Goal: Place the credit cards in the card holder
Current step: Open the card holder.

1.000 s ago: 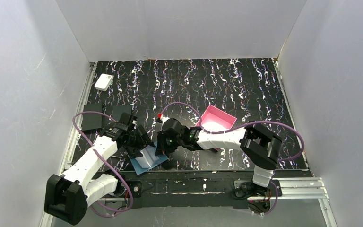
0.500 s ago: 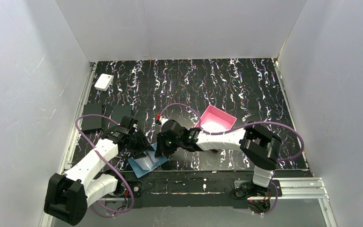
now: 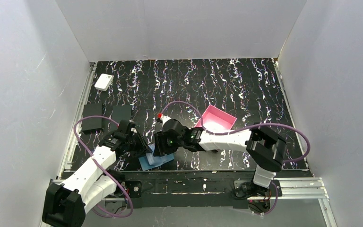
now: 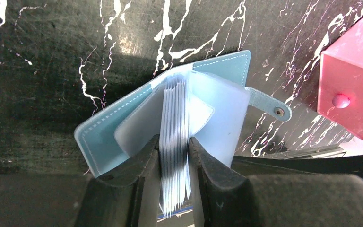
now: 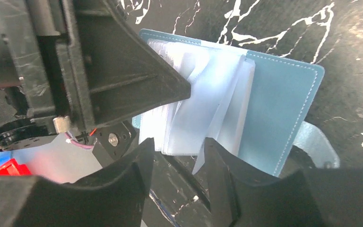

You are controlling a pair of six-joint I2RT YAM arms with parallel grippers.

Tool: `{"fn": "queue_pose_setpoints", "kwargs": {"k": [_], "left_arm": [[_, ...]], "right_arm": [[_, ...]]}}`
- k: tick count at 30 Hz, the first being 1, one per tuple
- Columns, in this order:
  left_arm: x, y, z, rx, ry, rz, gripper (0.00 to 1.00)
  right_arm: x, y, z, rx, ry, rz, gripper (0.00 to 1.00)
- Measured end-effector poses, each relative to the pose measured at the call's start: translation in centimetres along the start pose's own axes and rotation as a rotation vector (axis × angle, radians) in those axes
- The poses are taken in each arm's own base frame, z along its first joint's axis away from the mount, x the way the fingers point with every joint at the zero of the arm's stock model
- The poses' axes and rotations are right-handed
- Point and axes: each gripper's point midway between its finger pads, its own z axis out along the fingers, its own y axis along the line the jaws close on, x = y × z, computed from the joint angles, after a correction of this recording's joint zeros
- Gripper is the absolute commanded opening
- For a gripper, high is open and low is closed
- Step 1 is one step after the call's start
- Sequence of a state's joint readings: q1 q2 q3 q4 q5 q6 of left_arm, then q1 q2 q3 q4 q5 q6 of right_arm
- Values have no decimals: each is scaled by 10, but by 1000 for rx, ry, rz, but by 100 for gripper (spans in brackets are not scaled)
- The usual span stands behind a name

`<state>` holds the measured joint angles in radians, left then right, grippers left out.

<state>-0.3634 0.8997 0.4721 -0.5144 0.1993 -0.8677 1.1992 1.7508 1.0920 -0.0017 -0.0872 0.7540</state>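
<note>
The card holder (image 4: 108,135) lies open near the front edge of the table, a teal-blue wallet with its pale blue pockets (image 4: 175,113) fanned upright. My left gripper (image 4: 174,142) is shut on that stack of pockets. In the top view the left gripper (image 3: 139,145) sits over the card holder. My right gripper (image 5: 177,144) is open, with the near edge of the pockets (image 5: 194,118) loose between its jaws. From above, the right gripper (image 3: 163,147) is right over the holder. No credit cards show plainly in any view.
A pink square tray (image 3: 216,120) stands just right of the right arm's wrist. Two black flat slabs (image 3: 92,123) (image 3: 122,113) lie at the left and a small white box (image 3: 104,82) at the back left. The holder's snap tab (image 4: 274,109) points toward the pink tray (image 4: 350,94).
My left gripper has closed on the holder's pockets. My right gripper, shut a moment ago, has opened. The holder has shifted slightly to the right.
</note>
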Motion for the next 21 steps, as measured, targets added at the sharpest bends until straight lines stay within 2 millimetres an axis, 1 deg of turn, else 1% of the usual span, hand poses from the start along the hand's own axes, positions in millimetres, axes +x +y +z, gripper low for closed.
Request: {"fn": "queue_pose_setpoints", "kwargs": {"k": [3, 8, 14, 15, 17, 18, 21], "left_arm": [[-1, 1, 3, -5, 4, 20, 19], [-1, 2, 3, -3, 3, 46, 19], [-2, 2, 3, -2, 2, 57, 19], [-2, 2, 3, -2, 2, 58, 19], [-2, 2, 4, -2, 3, 60, 19], [-1, 2, 4, -3, 4, 60, 19], [-1, 2, 4, -1, 6, 62, 19]], "right_arm": [[-6, 0, -10, 15, -23, -17, 61], [-14, 1, -26, 20, -57, -50, 62], [-11, 3, -27, -7, -34, -91, 61], [-10, 4, -26, -19, -28, -102, 63], [-8, 6, -23, -37, -20, -129, 72], [-7, 5, -21, -37, -19, -158, 75], [3, 5, -16, -20, -18, -291, 77]]}}
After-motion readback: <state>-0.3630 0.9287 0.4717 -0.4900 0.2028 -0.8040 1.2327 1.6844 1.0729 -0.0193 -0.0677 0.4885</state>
